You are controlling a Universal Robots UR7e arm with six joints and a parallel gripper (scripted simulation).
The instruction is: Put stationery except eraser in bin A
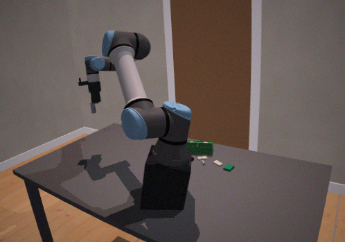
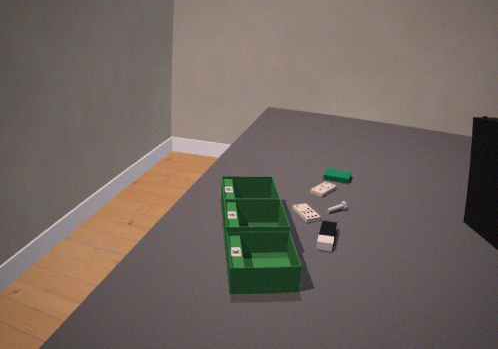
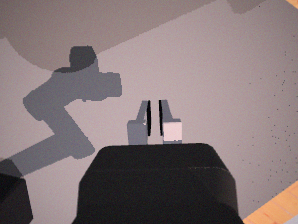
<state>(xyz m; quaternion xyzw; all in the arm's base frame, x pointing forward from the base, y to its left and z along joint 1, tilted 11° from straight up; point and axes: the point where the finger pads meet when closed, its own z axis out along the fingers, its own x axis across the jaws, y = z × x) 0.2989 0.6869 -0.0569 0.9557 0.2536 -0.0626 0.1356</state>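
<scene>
- The pincer (image 1: 93,108) hangs high in the air over the far end of the table (image 1: 263,197), pointing down, its two fingers drawn nearly together with only a thin slit between the dark pads — nothing is held in that slit.
- In the wrist view the table's grey surface lies well below the fingers, crossed by the arm's own shadow (image 3: 65,110), with a strip of wooden floor at the lower right corner.
- The arm (image 1: 129,76) reaches up and away from its black pedestal (image 1: 152,191) (the pedestal stands on the table), so the pincer is well apart from all the small things.
- Those things lie on the other side of the pedestal: a row of three joined green bins (image 2: 260,275), each with a small white label on its rim — the letters are too small to read.
- Just beside the bins lie a black-and-white block (image 2: 326,236), a white domino (image 2: 306,212) and a grey bolt (image 2: 338,207).
- A little further off are a second white domino (image 2: 323,189) and a green block (image 2: 337,176).
- None of these touches a bin, and all three bins show bare green floors.
</scene>
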